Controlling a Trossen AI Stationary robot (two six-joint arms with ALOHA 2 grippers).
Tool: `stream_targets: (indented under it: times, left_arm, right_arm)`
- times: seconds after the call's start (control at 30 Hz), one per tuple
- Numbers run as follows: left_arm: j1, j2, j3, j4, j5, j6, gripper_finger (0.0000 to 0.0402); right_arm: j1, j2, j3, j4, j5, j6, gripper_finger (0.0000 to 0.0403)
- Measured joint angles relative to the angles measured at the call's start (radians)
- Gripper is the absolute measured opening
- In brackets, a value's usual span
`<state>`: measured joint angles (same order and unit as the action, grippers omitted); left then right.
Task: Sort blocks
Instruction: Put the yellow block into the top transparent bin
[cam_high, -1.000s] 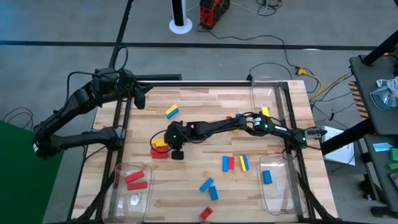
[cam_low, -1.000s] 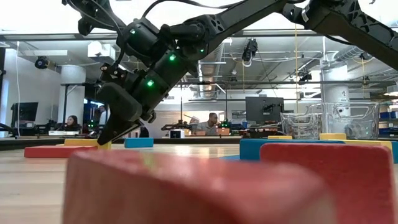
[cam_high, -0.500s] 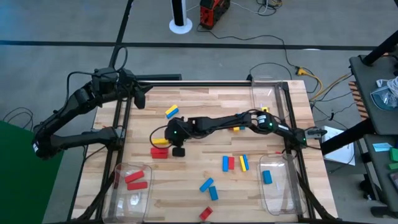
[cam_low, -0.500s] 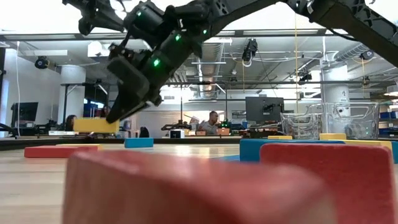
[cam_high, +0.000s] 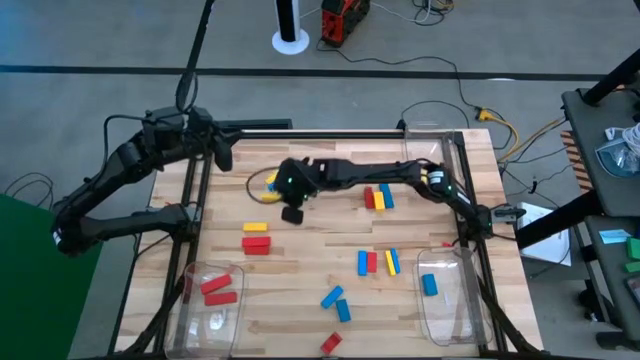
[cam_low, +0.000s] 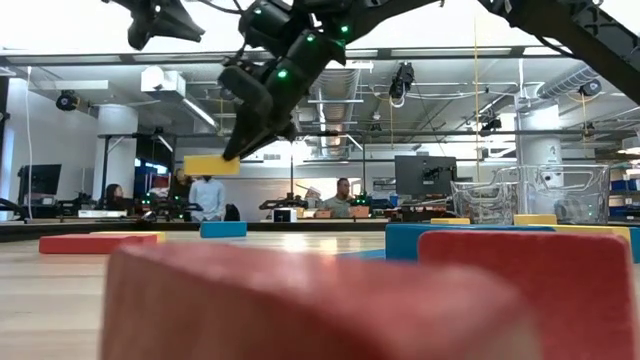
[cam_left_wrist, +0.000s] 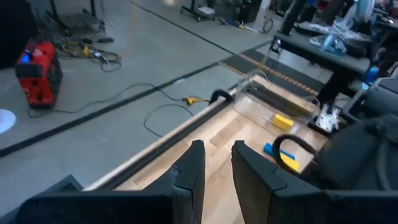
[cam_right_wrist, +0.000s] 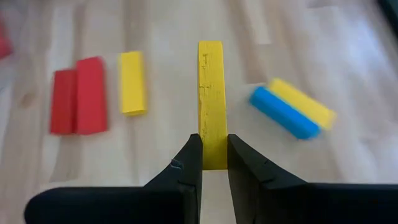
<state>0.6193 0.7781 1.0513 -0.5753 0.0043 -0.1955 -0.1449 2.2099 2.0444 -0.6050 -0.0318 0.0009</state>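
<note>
Your yellow block (cam_right_wrist: 211, 102) is up in the air now, pinched between the right gripper (cam_right_wrist: 210, 163) fingers, which are pressed tight on one end of it. In the low view the block (cam_low: 211, 165) hangs level, well clear of the table (cam_high: 300, 290), where half a second ago it sat lower and a second ago it was just coming off the wood. From above, your right arm has swung the gripper (cam_high: 291, 190) toward the far left part of the table, away from the spot beside the red blocks (cam_high: 256, 245) where it picked up.

Below it in the wrist view you see two red blocks (cam_right_wrist: 79, 94) side by side, another yellow one (cam_right_wrist: 132, 91) just beside them, and a blue and yellow pair (cam_right_wrist: 292, 112) touching each other on the other side.

The rest hasn't shifted: a red, yellow and blue cluster (cam_high: 377, 198) mid-table, blue ones (cam_high: 335, 300) toward the near edge, two reds in the near left bin (cam_high: 190, 310), one blue in the near right bin (cam_high: 462, 320).

Your left gripper (cam_left_wrist: 216, 163) waits at the far left corner, fingers a little apart and holding nothing.
</note>
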Motion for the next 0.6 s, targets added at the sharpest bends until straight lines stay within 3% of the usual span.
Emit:
stream_targets:
  times: [0.33, 0.6]
  left_arm:
    - [0.000, 0.002, 0.033, -0.001, -0.015, 0.004, 0.0059]
    - [0.000, 0.010, 0.033, -0.001, -0.016, 0.004, 0.0059]
  right_arm:
    - [-0.097, -0.110, -0.028, -0.054, 0.052, 0.066, 0.0040]
    - [-0.139, -0.332, -0.234, -0.046, 0.198, 0.137, 0.0040]
